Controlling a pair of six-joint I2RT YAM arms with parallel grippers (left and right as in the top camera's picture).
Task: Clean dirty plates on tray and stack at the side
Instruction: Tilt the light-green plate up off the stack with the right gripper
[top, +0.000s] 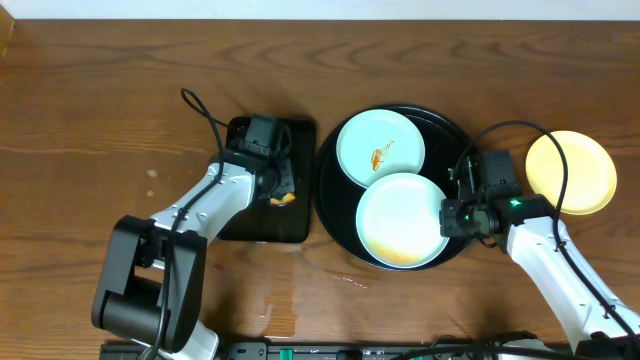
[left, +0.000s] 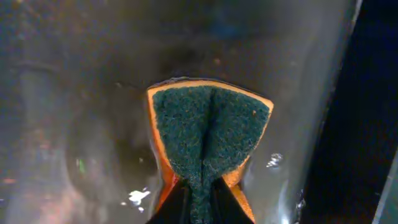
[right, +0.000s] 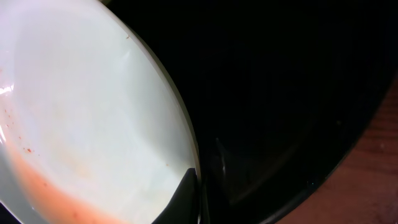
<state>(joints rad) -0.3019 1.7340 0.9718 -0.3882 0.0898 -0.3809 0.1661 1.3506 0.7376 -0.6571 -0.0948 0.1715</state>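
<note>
The round black tray holds two mint-blue plates. The far plate has an orange smear in its middle. The near plate has orange sauce along its front edge and also shows in the right wrist view. My right gripper is shut on the near plate's right rim. The pale yellow plate lies on the table to the right of the tray. My left gripper is shut on the orange and green sponge over the rectangular tray.
The rectangular black tray sits left of the round tray, its wet surface showing in the left wrist view. Bare wooden table surrounds both trays. Cables loop above each wrist.
</note>
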